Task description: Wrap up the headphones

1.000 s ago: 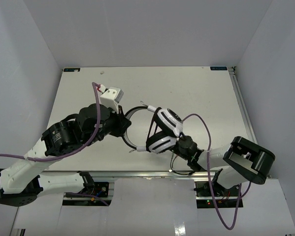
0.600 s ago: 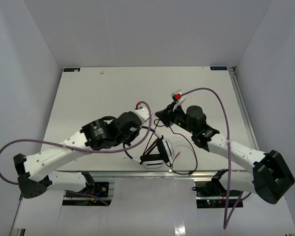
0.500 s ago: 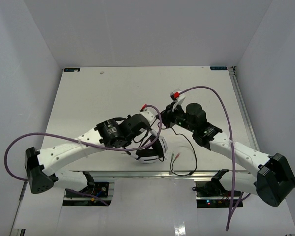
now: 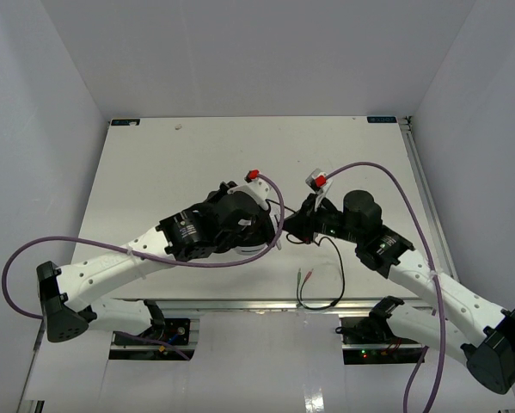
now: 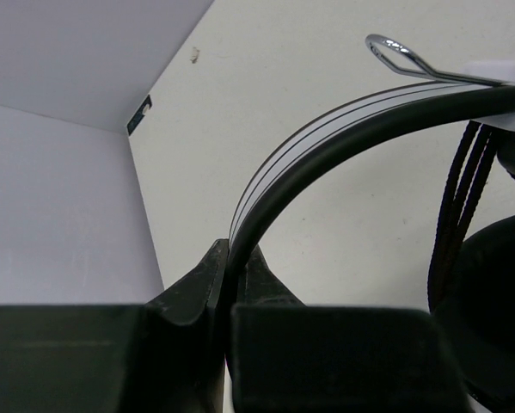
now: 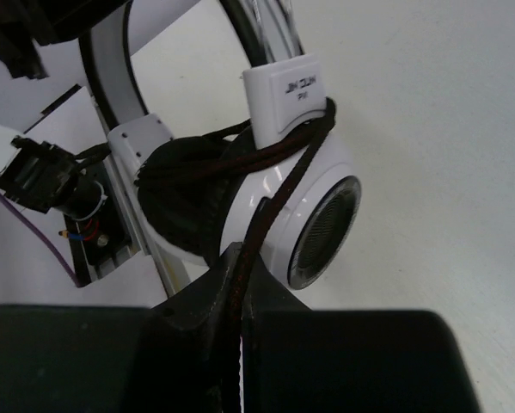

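The headphones are held between my two grippers near the table's middle front. In the left wrist view my left gripper (image 5: 230,261) is shut on the thin black-and-white headband (image 5: 326,138), with a black ear pad (image 5: 498,284) at the right. In the right wrist view my right gripper (image 6: 241,261) is shut on the dark cord (image 6: 278,185), which is wound across the white ear cup (image 6: 313,215). In the top view the left gripper (image 4: 270,227) and right gripper (image 4: 294,227) almost meet, and the headphones are mostly hidden under them. The loose cord (image 4: 337,268) trails toward the near edge.
The cord's plug end (image 4: 305,275) lies on the table (image 4: 154,172) near the front edge. Purple robot cables (image 4: 386,176) arch over both arms. White walls close in the table on three sides.
My left arm has lowered the headphones a little near the table's middle. My right gripper has come up beside it, still holding the cord.
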`<state>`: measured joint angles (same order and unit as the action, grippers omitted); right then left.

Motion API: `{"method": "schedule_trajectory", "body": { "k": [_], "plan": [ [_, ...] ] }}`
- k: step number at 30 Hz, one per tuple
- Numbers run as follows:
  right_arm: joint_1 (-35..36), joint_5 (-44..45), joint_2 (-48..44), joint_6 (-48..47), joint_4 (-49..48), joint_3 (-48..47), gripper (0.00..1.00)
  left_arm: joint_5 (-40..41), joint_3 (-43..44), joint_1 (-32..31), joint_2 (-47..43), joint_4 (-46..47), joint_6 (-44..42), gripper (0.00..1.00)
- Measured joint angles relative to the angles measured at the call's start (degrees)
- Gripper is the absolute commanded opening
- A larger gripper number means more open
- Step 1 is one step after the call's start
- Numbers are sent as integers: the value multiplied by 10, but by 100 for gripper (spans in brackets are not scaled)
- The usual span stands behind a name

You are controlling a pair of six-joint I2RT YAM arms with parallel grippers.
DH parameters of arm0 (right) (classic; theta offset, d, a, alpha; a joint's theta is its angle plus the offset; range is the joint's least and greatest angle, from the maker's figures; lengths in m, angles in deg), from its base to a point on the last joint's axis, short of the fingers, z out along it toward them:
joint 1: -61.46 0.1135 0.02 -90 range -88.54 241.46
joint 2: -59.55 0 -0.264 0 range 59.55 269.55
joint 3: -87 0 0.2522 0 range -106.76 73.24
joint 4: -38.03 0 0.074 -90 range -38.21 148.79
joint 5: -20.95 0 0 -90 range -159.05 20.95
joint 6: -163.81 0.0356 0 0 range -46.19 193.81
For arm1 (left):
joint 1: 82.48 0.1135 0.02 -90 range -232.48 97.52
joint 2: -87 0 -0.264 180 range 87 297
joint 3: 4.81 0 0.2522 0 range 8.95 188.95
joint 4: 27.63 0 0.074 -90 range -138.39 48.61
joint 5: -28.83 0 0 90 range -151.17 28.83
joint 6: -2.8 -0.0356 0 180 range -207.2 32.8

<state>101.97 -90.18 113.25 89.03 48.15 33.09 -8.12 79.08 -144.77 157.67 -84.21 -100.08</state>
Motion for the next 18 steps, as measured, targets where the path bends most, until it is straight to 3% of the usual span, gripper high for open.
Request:
{"method": "schedule_trajectory", "body": {
  "k": [10,13,18],
  "plan": [
    [35,-101,-30,44,-71,57,19,60,0,-6,2,32,-4,0],
    [56,-124,-23,56,-114,63,27,74,0,-6,8,39,4,0],
    [96,-130,9,68,-161,67,29,100,1,-6,24,42,39,0]
  ]
}}
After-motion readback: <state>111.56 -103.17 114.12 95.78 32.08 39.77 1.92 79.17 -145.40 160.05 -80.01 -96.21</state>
